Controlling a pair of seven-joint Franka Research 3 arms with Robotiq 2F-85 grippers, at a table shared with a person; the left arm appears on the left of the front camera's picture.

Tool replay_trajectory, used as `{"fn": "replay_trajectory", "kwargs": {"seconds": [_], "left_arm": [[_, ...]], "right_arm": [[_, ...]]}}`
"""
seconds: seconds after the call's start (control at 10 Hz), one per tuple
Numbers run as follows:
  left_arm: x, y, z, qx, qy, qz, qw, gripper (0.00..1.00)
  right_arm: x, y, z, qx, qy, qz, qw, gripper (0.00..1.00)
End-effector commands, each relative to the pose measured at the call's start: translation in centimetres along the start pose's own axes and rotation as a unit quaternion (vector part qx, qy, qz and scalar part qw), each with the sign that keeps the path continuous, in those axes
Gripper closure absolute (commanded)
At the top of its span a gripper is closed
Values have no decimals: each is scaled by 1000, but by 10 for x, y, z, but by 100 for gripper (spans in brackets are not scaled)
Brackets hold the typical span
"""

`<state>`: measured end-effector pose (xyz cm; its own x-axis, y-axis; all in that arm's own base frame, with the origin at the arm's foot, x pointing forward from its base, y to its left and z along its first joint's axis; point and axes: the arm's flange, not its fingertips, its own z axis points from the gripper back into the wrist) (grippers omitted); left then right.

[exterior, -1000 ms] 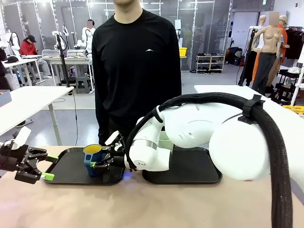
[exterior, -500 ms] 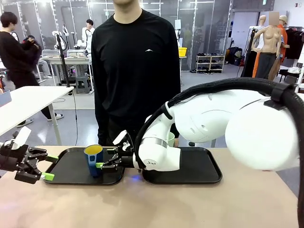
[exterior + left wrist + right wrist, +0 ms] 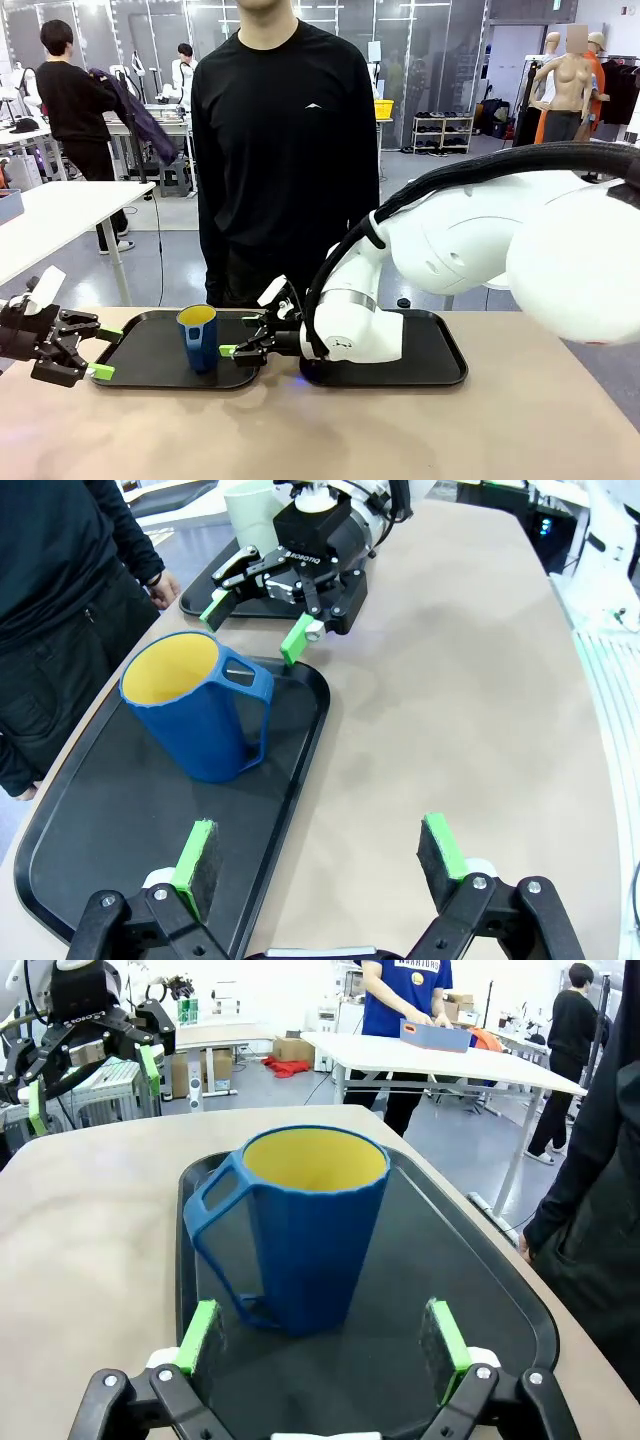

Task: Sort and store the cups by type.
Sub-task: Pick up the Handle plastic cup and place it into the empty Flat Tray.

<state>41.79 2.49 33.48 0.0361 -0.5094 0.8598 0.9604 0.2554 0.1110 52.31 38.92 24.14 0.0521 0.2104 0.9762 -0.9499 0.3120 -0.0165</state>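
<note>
A dark blue cup [image 3: 197, 338] with a yellow inside and a handle stands upright on the left black tray [image 3: 140, 362]. My right gripper [image 3: 238, 337] hovers open just to its right, fingers pointing at the cup, nothing between them. In the right wrist view the blue cup [image 3: 310, 1220] stands a little beyond the open right gripper [image 3: 322, 1335], handle to the picture's left. My left gripper [image 3: 105, 352] is open at the tray's left end, empty; its own view shows the blue cup [image 3: 200, 715] ahead. A pale mint-green cup [image 3: 250, 510] stands behind the right gripper [image 3: 253, 625], mostly hidden.
A second black tray [image 3: 432, 365] lies to the right, partly under my right arm. A person in black stands at the far edge, behind the trays, one hand [image 3: 160, 585] hanging near the table edge. Bare tan tabletop [image 3: 300, 440] stretches in front.
My right gripper, which had its open fingers around the blue cup, has drawn back to the right, clear of it. The cup stays on the left tray. The left arm has not moved.
</note>
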Motion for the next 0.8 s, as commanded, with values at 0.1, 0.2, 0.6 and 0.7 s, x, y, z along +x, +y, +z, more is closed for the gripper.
{"fn": "replay_trajectory", "kwargs": {"seconds": [0.1, 0.2, 0.6, 0.7], "left_arm": [[-1, 0, -1, -2, -2, -7, 1000, 0], [-1, 0, -1, -2, -2, -7, 1000, 0], [-1, 0, -1, -2, -2, -7, 1000, 0], [-1, 0, -1, -2, -2, -7, 1000, 0]], "right_arm": [[-1, 0, -6, 0, 0, 0, 1000, 0], [-1, 0, -6, 0, 0, 0, 1000, 0], [-1, 0, -6, 0, 0, 0, 1000, 0], [-1, 0, -6, 0, 0, 0, 1000, 0]]}}
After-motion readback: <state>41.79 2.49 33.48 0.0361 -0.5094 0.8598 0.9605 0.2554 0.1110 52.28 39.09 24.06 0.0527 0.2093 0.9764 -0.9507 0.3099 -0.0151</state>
